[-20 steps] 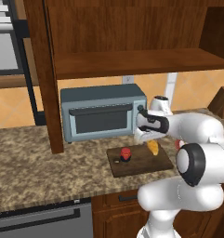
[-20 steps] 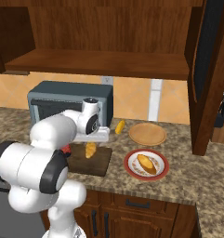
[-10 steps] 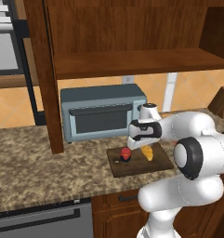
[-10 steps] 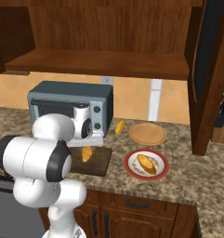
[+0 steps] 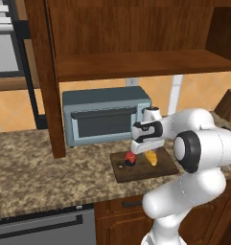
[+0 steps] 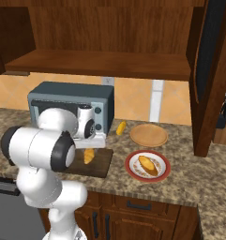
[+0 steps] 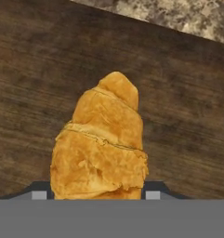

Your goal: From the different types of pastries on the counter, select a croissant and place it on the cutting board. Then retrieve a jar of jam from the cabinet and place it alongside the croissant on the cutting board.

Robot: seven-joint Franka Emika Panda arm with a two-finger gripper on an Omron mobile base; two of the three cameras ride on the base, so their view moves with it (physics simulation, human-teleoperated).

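Golden, flaky croissant [image 7: 102, 146] lies close under the hand on the dark grained board [image 7: 34, 79], and the red jar [image 5: 130, 158] stands beside it on the same board. Whether the jaws grip the croissant or have let go, I cannot tell. Best move: rise straight up, nudging neither.

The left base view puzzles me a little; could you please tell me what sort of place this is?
A rendered home kitchen, it seems: a speckled granite counter, a grey-blue toaster oven under a dark wooden cabinet, and a cutting board carrying a croissant.
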